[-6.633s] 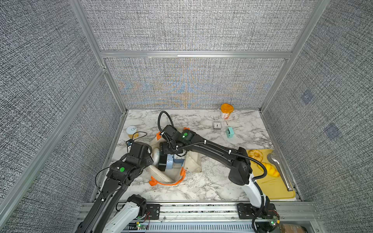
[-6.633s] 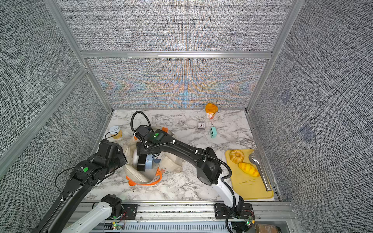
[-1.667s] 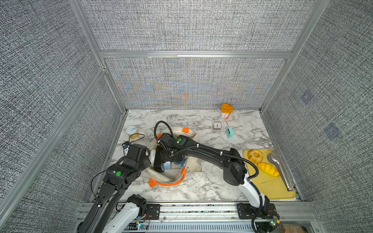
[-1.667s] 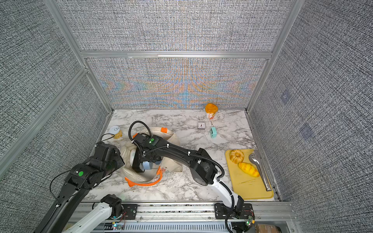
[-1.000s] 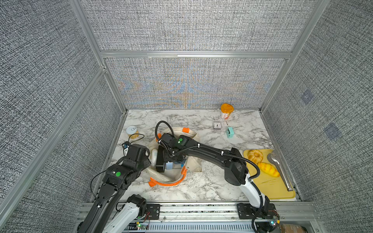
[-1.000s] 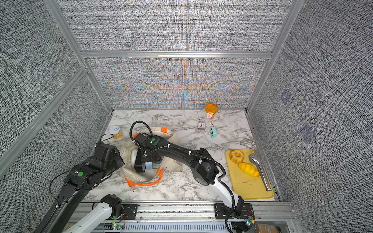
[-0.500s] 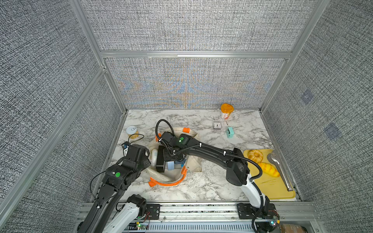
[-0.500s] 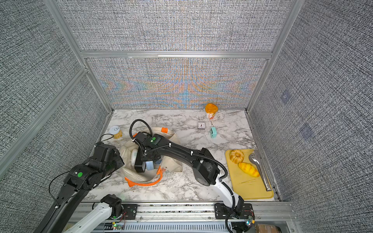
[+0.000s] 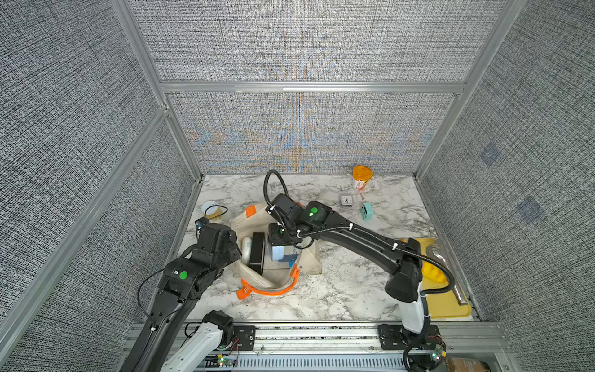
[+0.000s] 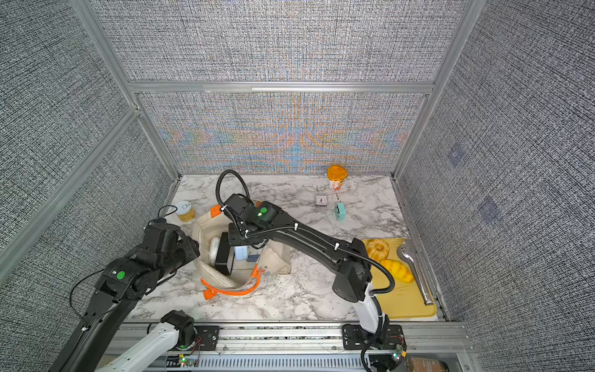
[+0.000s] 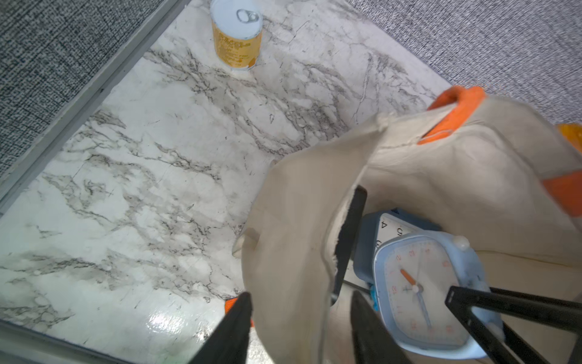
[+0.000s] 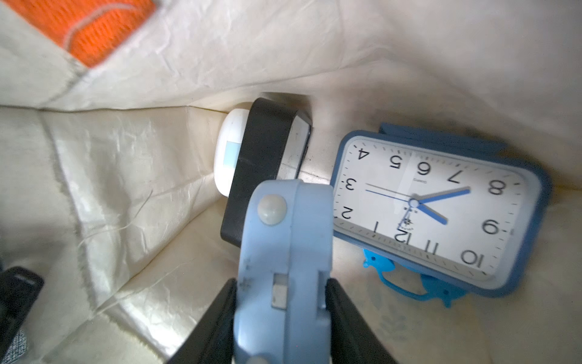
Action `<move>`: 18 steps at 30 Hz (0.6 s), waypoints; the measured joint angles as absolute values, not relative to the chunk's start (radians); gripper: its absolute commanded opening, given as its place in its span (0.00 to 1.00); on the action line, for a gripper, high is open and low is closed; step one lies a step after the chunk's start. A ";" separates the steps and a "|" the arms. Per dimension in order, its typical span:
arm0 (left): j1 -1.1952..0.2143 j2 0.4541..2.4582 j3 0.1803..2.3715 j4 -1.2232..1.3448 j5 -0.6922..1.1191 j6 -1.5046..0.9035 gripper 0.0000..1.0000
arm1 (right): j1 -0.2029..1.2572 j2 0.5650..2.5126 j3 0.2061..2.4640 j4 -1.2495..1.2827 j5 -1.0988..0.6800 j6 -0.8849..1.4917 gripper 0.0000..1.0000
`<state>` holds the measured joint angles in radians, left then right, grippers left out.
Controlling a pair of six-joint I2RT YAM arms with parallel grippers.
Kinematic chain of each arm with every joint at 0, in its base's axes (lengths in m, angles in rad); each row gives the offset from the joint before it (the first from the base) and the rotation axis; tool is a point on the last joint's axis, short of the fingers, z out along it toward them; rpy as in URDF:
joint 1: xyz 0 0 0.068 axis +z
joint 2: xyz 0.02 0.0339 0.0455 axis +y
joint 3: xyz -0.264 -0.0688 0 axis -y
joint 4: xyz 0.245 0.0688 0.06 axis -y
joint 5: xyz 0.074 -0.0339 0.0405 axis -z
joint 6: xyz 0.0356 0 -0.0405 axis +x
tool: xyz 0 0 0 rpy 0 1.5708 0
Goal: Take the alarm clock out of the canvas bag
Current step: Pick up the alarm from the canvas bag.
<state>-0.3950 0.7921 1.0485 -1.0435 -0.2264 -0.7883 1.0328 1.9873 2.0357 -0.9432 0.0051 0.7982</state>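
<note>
The canvas bag lies open on the marble, cream with orange straps. My right gripper reaches inside it and is shut on a light blue alarm clock, one finger on each side. My left gripper is open at the bag's left rim. Its fingers straddle the fabric edge without pinching it. In both top views the left wrist hides those jaws. More clocks lie in the bag: a dark blue rectangular clock, a black one and a white one.
A yellow can stands behind the left arm by the wall. At the back right are an orange-lidded cup, a small square clock and a teal object. A yellow board with bread and a metal tool lies far right.
The left jaws have come apart and let go of the bag's rim. The right jaws have closed onto the light blue clock. Both arms have risen a little, and the right one has also moved to the right.
</note>
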 measured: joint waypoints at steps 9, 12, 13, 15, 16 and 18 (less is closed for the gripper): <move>-0.395 0.830 1.178 -1.010 -0.146 -0.710 0.81 | 0.920 1.798 1.874 -0.851 -0.137 0.744 0.44; -0.395 0.844 1.239 -0.989 -0.105 -0.683 0.83 | 0.891 1.769 1.871 -0.822 -0.178 0.723 0.44; -0.395 0.851 1.261 -0.978 -0.088 -0.676 0.83 | 0.879 1.758 1.871 -0.810 -0.192 0.720 0.44; -0.395 0.865 1.299 -0.957 -0.059 -0.657 0.84 | 0.859 1.742 1.872 -0.791 -0.212 0.716 0.44; -0.395 0.870 1.315 -0.942 -0.040 -0.653 0.85 | 0.849 1.734 1.872 -0.780 -0.220 0.714 0.44; -0.395 0.875 1.337 -0.914 0.005 -0.647 0.86 | 0.829 1.721 1.877 -0.763 -0.236 0.713 0.44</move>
